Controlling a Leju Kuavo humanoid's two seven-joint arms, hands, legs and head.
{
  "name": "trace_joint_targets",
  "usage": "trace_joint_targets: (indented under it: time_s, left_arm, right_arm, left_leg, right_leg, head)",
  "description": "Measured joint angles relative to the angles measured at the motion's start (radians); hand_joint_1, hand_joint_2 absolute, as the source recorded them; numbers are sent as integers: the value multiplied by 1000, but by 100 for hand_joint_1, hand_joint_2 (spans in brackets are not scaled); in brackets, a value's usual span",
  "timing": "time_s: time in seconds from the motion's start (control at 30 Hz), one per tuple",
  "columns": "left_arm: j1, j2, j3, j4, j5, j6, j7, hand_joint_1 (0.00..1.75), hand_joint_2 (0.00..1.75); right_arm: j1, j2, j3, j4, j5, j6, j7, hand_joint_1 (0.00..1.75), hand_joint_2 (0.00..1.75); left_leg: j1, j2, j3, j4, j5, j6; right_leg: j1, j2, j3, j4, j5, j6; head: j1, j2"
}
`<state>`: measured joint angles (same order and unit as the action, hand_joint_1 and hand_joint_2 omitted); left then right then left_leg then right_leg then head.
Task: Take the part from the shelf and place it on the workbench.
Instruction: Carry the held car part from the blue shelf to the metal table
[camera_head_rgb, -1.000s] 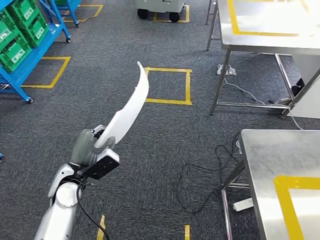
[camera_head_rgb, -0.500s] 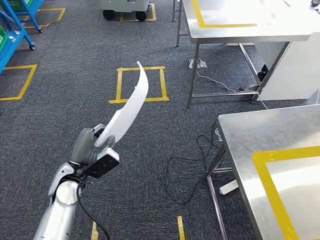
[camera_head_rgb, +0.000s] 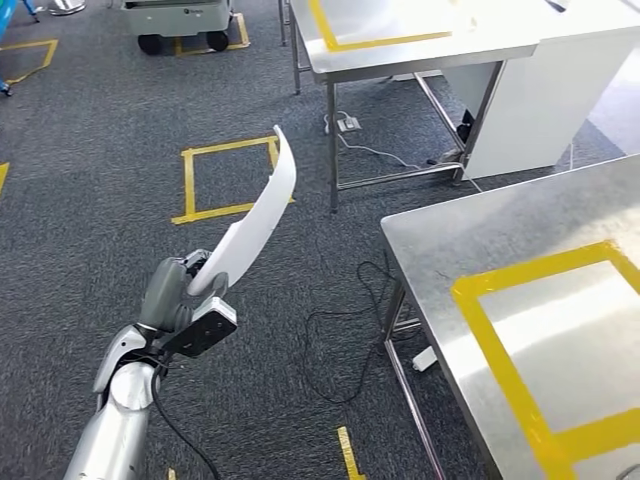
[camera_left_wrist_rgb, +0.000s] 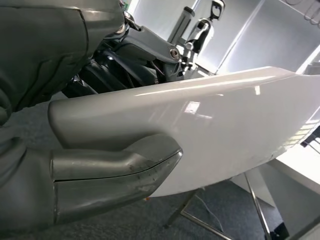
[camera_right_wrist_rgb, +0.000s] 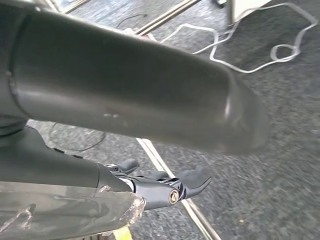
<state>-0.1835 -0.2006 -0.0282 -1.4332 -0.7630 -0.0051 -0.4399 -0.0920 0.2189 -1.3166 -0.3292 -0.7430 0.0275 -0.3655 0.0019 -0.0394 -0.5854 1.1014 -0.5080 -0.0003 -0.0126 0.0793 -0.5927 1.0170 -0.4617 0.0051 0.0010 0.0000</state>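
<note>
One part: long curved glossy white plastic panel (camera_head_rgb: 253, 222), long axis rising from near left to far right, tip up.
Left hand (camera_head_rgb: 170, 295): grips the panel's lower end.
Right hand (camera_right_wrist_rgb: 158, 187): fingers apart, holding nothing.
Writing: none legible.

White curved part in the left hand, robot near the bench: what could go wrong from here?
1. The left hand grips the white curved part at one end only, so the long free end could lever and slip in the grip.
2. That free end sticks out ahead and could clip the steel workbench edge on approach.
3. A black cable loops on the carpet beside the bench leg, a likely trip hazard.
</note>
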Motion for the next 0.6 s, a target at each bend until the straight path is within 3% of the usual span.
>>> trace_joint_targets:
  time_s: [0.07, 0.13, 0.17, 0.23, 0.3, 0.37, 0.4, 0.43, 0.5, 0.57, 0.6]
  left_arm:
    - [-2, 2, 0, 0, 0, 1, -4, 175, 175]
    - [-3, 2, 0, 0, 0, 1, -5, 175, 175]
    - [-4, 1, 0, 0, 0, 1, -5, 175, 175]
    - [-11, 0, 1, 2, 0, 5, -6, 175, 175]
    - [-16, 1, 3, 7, -1, 11, -7, 175, 175]
    - [-16, 3, 8, 15, -2, 15, -7, 175, 175]
    - [-17, 4, 10, 20, -2, 17, -8, 175, 175]
    - [-19, 4, 11, 24, -3, 18, -9, 175, 175]
    - [-27, 4, 14, 34, -6, 22, -13, 175, 175]
    - [-37, 5, 18, 42, -10, 25, -19, 175, 175]
    - [-41, 6, 19, 46, -12, 27, -22, 175, 175]
  right_arm:
    - [-3, -1, 0, 0, 0, 0, 0, 0, 0]
    - [-1, -1, 0, 0, 0, 0, 0, 0, 0]
    - [2, -1, 0, 0, 0, 0, 0, 0, 0]
    - [4, -1, 0, 0, -1, 0, 0, 0, 0]
    - [1, -1, 1, 0, -3, 0, 0, 0, 0]
    - [0, -1, 2, 0, -3, 0, 0, 0, 0]
    - [1, -1, 2, 0, -3, 0, 0, 0, 0]
    - [2, -1, 3, 0, -4, 0, 0, 0, 0]
    - [3, -1, 4, 0, -5, 0, 0, 0, 0]
    - [-1, -1, 6, 0, -6, 0, 0, 0, 0]
    - [-3, -1, 7, 0, -6, 1, 0, 0, 0]
  left_leg:
    - [4, -34, 33, -79, 21, 0]
    - [4, -27, 36, -94, 16, 3]
    - [4, -16, 35, -97, 20, 8]
    - [5, 7, 35, -105, 28, 20]
    - [2, 33, 33, -108, 30, 26]
    - [-1, 61, 32, -107, 30, 27]
    - [-1, 74, 32, -107, 30, 27]
    - [-2, 85, 32, -107, 29, 26]
    - [-3, 105, 34, -106, 27, 22]
    - [-9, 121, 34, -102, 24, 14]
    - [-12, 129, 35, -101, 23, 11]
  right_leg:
    - [0, 22, -10, 3, 5, 9]
    - [-3, 41, -21, 1, 12, 22]
    - [-4, 38, -27, 3, 11, 27]
    - [-2, -4, -57, 53, -20, 33]
    - [0, -55, -115, 176, -83, 35]
    - [0, -70, -160, 279, -118, 39]
    - [0, -73, -158, 281, -110, 40]
    - [0, -79, -134, 243, -86, 40]
    - [2, -116, -52, 98, -31, 40]
    - [7, -144, -1, 7, -11, 31]
    - [10, -144, 3, -2, -14, 25]
  head:
    - [1, 0]
    - [1, 0]
    - [2, 0]
    - [8, 0]
    - [14, 0]
    - [15, 0]
    - [15, 0]
    - [15, 0]
    - [15, 0]
    - [14, 0]
    - [13, 0]
